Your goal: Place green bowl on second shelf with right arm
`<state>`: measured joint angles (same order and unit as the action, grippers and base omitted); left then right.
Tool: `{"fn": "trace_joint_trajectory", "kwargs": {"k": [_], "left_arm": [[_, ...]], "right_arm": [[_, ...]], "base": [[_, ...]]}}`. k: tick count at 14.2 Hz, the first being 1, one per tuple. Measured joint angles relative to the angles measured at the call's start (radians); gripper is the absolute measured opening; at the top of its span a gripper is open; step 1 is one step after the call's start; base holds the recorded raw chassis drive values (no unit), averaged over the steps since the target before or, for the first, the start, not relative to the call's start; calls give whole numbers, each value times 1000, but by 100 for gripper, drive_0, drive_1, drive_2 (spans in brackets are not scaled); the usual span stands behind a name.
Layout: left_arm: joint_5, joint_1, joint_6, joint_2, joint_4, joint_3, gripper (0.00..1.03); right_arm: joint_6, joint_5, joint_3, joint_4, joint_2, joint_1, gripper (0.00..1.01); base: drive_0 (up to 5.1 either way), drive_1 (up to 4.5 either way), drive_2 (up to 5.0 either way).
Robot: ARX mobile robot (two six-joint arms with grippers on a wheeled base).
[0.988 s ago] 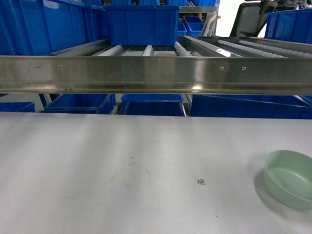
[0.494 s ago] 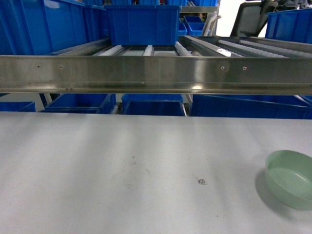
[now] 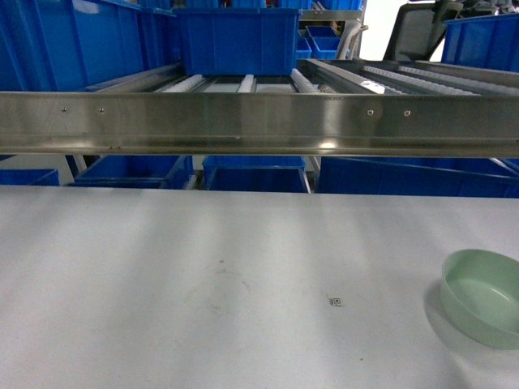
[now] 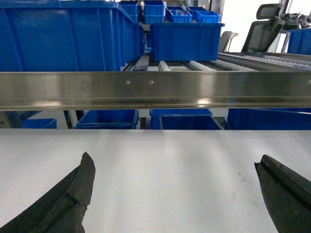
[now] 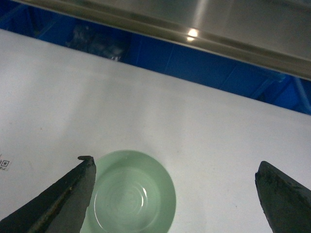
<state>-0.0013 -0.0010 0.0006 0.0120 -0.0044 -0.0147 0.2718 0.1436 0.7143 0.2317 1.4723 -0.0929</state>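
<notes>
The pale green bowl [image 3: 483,297] sits upright and empty on the white table [image 3: 162,275] at the near right. In the right wrist view the green bowl [image 5: 132,194] lies below my right gripper [image 5: 176,161], just inside its left finger [image 5: 73,194]; the jaws are wide open and hold nothing. The second shelf [image 3: 259,121] is the steel rack tier with roller rails beyond the table's far edge, also seen as the steel shelf rail [image 5: 233,24] above the bowl. My left gripper [image 4: 175,158] is open over bare table. Neither gripper shows in the head view.
A blue crate [image 3: 237,40] stands on the rollers at the back centre of the shelf. More blue crates [image 3: 251,174] sit under the shelf and to the left. A small printed mark [image 3: 334,302] is on the table. A grey chair [image 3: 422,28] is behind, at right.
</notes>
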Motion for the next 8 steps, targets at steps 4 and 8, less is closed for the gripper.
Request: {"fn": "trace_joint_trajectory", "kwargs": {"k": [4,8], "left_arm": [[0,0,0,0,0,0,98],[0,0,0,0,0,0,98]], "right_arm": [[19,10,98,-108,60,1,98],[44,0,184,-202,119,0,98]], "base": [[0,0,0],[0,0,0]]}}
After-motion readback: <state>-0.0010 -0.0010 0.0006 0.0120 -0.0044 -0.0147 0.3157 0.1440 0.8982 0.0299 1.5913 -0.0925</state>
